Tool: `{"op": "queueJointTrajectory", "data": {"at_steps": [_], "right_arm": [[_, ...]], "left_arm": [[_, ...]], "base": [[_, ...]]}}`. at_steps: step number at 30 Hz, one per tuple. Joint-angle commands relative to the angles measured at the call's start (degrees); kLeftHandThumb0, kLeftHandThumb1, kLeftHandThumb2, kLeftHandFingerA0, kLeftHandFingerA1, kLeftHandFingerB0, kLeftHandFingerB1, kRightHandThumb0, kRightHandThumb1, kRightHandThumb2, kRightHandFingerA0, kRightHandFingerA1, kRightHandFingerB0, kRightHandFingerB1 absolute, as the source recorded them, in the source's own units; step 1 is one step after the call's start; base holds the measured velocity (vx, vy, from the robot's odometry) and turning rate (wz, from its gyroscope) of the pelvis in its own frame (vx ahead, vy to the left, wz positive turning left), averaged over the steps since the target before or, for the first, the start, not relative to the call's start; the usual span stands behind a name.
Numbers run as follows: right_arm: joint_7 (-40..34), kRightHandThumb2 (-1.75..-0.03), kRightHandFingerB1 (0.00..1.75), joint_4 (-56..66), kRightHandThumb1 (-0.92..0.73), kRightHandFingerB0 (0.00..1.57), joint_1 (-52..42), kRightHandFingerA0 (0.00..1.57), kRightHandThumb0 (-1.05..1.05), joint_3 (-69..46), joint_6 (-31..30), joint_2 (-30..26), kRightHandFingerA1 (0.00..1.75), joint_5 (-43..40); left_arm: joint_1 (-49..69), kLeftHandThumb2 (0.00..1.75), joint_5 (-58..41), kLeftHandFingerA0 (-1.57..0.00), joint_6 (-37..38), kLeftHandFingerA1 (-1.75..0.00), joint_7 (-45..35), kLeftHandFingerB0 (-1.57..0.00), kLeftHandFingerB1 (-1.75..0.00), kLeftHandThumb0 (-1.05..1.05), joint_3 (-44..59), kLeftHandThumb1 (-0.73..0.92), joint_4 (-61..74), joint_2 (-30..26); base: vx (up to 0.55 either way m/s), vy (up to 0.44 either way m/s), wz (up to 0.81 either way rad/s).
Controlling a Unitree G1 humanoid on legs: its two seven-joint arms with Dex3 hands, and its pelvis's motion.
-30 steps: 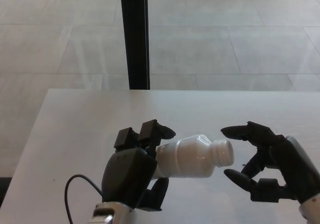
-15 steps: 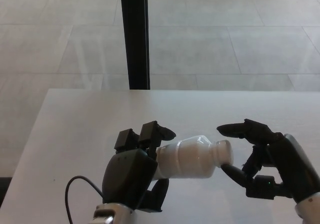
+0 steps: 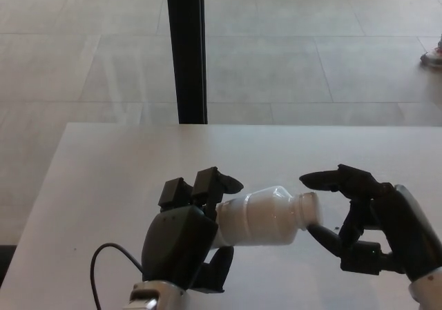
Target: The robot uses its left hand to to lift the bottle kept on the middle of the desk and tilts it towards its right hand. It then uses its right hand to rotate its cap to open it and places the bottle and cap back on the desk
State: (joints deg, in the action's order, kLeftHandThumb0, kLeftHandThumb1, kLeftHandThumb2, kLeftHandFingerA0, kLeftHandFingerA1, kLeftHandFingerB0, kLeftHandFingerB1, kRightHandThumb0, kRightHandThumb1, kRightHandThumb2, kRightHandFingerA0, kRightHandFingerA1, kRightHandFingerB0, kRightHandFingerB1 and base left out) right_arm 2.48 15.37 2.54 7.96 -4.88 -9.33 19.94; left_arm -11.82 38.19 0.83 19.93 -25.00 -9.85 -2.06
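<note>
My left hand (image 3: 181, 244) is shut on the lower part of a white plastic bottle (image 3: 259, 217) and holds it above the pale desk (image 3: 110, 179), lying almost level. The bottle's white cap (image 3: 309, 210) points to the right. My right hand (image 3: 376, 227) is open at that end. One of its fingers reaches over the cap with a gap between them, and the thumb comes up from below to touch or nearly touch the cap's face. My left hand hides the bottle's base.
A black post (image 3: 185, 47) stands behind the desk's far edge, on a tiled floor. A thin black cable (image 3: 103, 262) loops beside my left wrist. A person's shoe (image 3: 434, 51) shows at the far right of the floor.
My right hand has moved left, bringing its finger over the cap and its thumb against the cap's end. The bottle and left hand have stayed put. A shoe has appeared at the upper right.
</note>
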Motion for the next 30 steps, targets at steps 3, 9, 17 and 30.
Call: {"op": "queueJointTrajectory", "data": {"at_steps": [3, 9, 17, 30], "right_arm": [[0.7, -0.59, 0.46, -0.5, -0.64, 0.58, -0.8, 1.03, -0.36, 0.0, -0.1, -1.7, 1.32, 1.0], [1.0, -0.62, 0.44, 0.0, -0.63, 0.57, -0.7, 1.00, -0.36, 0.6, -1.0, -1.8, 1.31, 1.6], [0.8, -0.59, 0.44, 0.3, -0.64, 0.55, -0.3, 1.02, -0.37, 1.2, -2.0, -1.8, 1.30, 2.3], [-1.1, -0.70, 0.74, -1.3, -0.67, 0.85, -0.3, 0.94, -0.36, 1.1, 0.8, -1.7, 1.64, 3.3]], "left_arm": [[-0.7, 1.47, 0.8, -1.01, 1.3, -1.74, 1.7, -0.89, -1.46, 0.14, 0.3, 0.41, -0.6, -0.2], [-1.0, 1.38, 1.6, -0.91, 1.0, -1.75, 1.8, -0.86, -1.50, 0.20, 0.1, 0.43, -0.3, -0.3], [-1.2, 1.35, 1.9, -0.89, 1.1, -1.75, 1.7, -0.87, -1.47, 0.20, 0.1, 0.44, -0.3, -0.3], [-1.9, 1.48, 1.9, -1.02, 1.7, -1.71, 2.5, -0.90, -1.41, 0.16, 0.1, 0.41, -1.5, 0.2]], "base": [[0.00, 0.000, 0.00], [0.00, 0.000, 0.00], [0.00, 0.000, 0.00], [0.00, 0.000, 0.00]]}}
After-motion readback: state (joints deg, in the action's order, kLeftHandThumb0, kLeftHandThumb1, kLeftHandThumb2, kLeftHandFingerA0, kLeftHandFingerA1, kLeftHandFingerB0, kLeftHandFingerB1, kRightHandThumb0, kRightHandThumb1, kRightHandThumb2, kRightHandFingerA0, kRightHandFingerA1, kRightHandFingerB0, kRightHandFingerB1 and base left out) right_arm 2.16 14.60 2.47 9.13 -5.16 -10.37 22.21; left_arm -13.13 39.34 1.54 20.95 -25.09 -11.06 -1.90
